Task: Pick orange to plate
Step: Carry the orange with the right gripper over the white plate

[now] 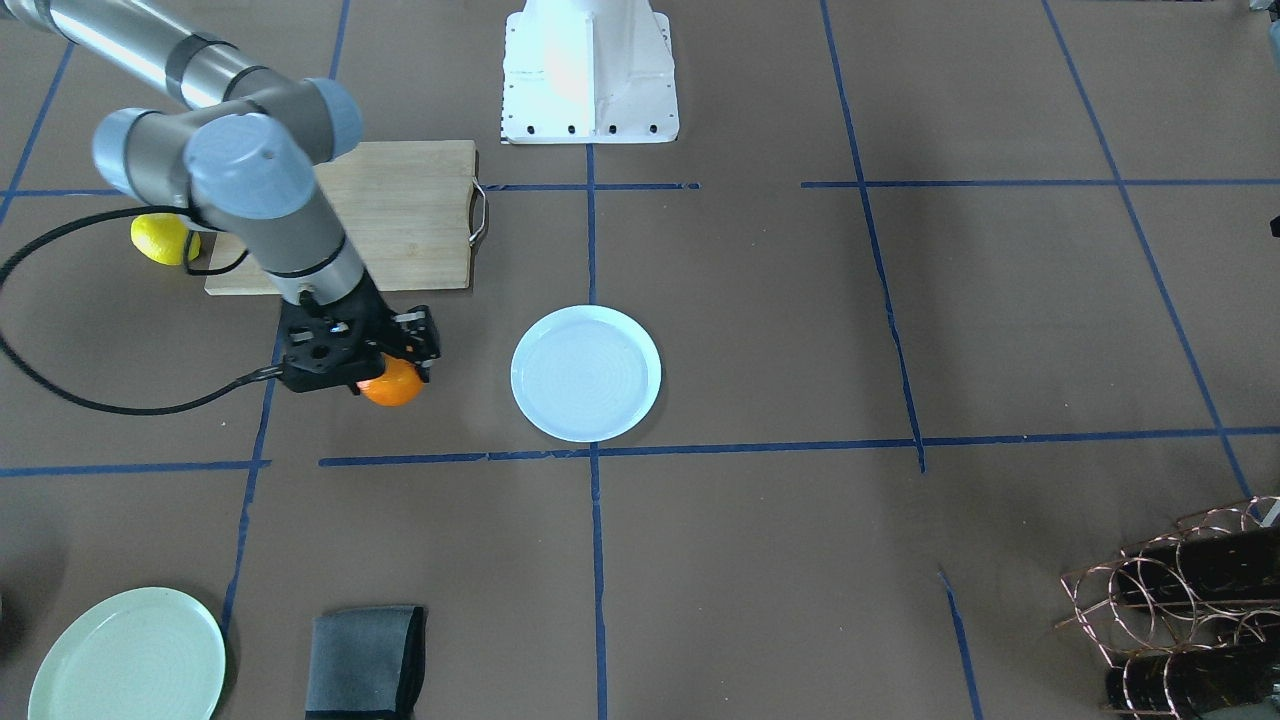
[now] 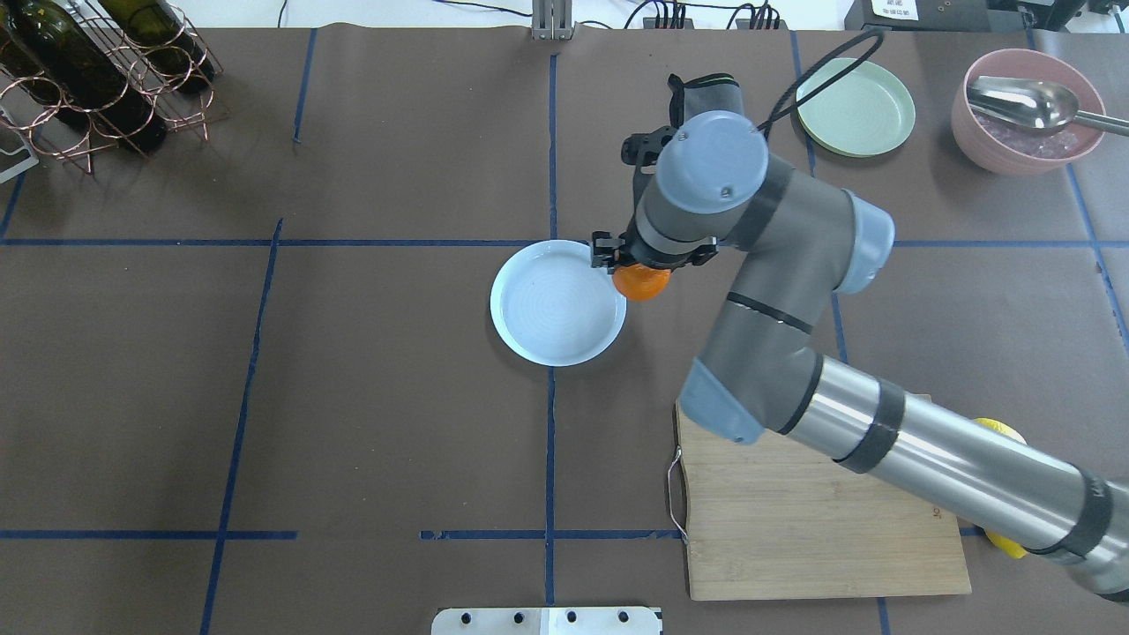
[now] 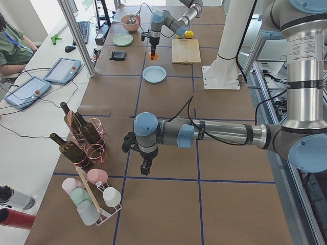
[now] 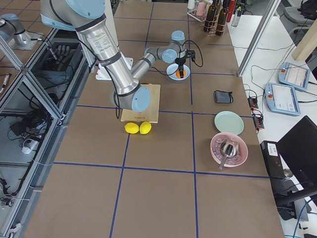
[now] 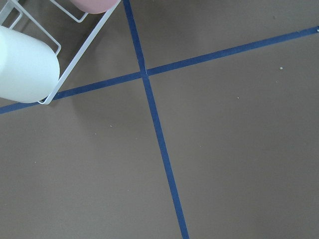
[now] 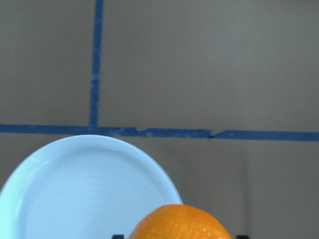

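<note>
My right gripper (image 1: 395, 372) is shut on the orange (image 1: 392, 385), holding it off the table just beside the white plate (image 1: 585, 373). In the overhead view the orange (image 2: 641, 282) hangs at the right rim of the plate (image 2: 556, 302). The right wrist view shows the orange (image 6: 182, 221) at the bottom edge and the plate (image 6: 75, 189) lower left, empty. My left gripper (image 3: 145, 166) points down over bare table far from the plate; it shows only in the exterior left view, so I cannot tell whether it is open or closed, but it is empty.
A wooden cutting board (image 2: 820, 520) lies under my right arm, with two lemons (image 1: 165, 238) beside it. A pale green plate (image 2: 856, 106), a pink bowl with a spoon (image 2: 1023, 110), a grey cloth (image 1: 365, 660) and a bottle rack (image 2: 88, 79) stand around the edges.
</note>
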Tool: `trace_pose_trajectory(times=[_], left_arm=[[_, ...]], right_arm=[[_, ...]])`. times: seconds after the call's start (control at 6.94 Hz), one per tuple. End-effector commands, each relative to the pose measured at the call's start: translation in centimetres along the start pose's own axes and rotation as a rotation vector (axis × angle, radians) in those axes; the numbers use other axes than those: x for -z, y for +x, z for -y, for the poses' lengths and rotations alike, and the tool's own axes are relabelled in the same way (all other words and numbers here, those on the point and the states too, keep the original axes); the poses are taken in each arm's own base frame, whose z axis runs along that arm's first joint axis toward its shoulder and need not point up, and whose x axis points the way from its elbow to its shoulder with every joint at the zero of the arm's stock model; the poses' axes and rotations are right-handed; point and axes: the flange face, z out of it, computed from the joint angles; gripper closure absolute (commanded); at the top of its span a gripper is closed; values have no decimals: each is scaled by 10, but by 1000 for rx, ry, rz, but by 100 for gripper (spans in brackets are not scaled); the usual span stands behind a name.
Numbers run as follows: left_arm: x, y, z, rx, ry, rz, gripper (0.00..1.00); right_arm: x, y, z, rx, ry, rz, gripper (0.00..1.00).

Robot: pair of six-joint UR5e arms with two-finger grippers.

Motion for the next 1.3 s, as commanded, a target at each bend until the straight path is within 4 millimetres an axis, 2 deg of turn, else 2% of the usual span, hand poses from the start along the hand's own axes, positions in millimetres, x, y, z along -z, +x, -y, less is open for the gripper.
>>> trace_pose_trajectory(times=[0.0,0.14,0.29,0.43,0.58,0.86,1.01,1.15], left_arm=[[1,0,0,0,1,0,0],[0,0,-1,1,0,0,0],[1,-1,-1,2,1,0,0],[1,0,-1,1,2,0,0],[2,-1,-1,4,3,1,0],[2,-1,-1,3,4,3,0],[2,-2,-1,4,3,2,0],[3,-1,0,2,5,3,0]], right_arm=[[-28,-90,-38,-54,13,-30,82],[-46,-96,-54,-55,21,-57,80],[-53,-96,-56,-58,35,-73,77],[-51,-95,-53,-51,42,-75,76],[-44,-86,-30,-51,77,-82,77],[-43,-79,-18,-37,87,-90,76],[-48,-77,-18,-46,84,-100,51],[-51,-79,-18,-58,82,-105,1]])
